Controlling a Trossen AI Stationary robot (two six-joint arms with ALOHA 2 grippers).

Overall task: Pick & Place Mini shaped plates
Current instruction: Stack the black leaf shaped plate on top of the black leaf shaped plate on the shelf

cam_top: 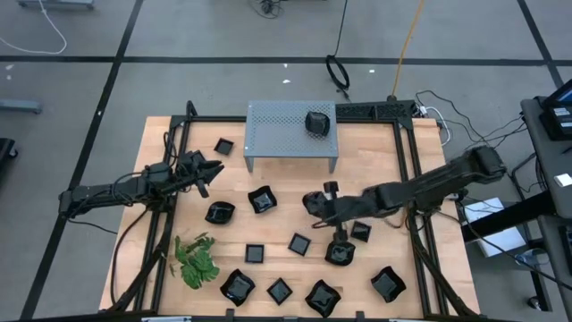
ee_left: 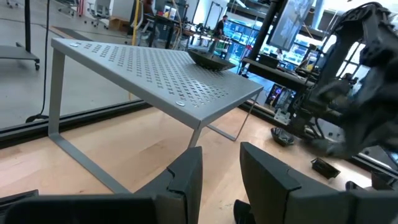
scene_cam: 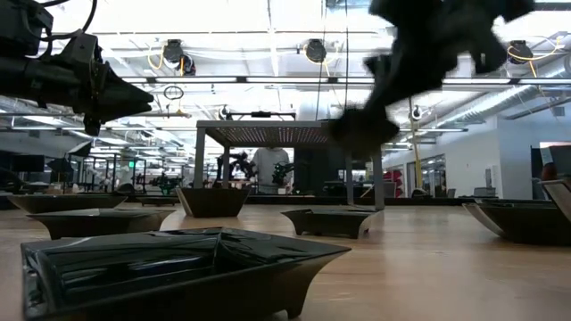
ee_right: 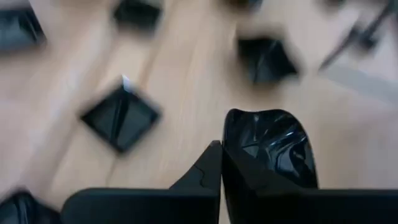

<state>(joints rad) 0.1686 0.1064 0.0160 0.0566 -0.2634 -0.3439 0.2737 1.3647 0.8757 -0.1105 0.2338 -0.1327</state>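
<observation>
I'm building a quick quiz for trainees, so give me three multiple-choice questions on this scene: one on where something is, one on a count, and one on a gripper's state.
1. Where is the green sprig?
A. On the stand
B. On the table, on the left arm's side
C. In the right gripper

2. How many plates sit on the stand?
A. None
B. One
C. Three

3. What state is the right gripper in?
A. Shut on a plate
B. Open and empty
C. Shut on the sprig

Answers:
1 B: the green sprig lies on the wood.
2 B: the stand carries a single plate.
3 A: the right gripper clamps a held plate.
</observation>
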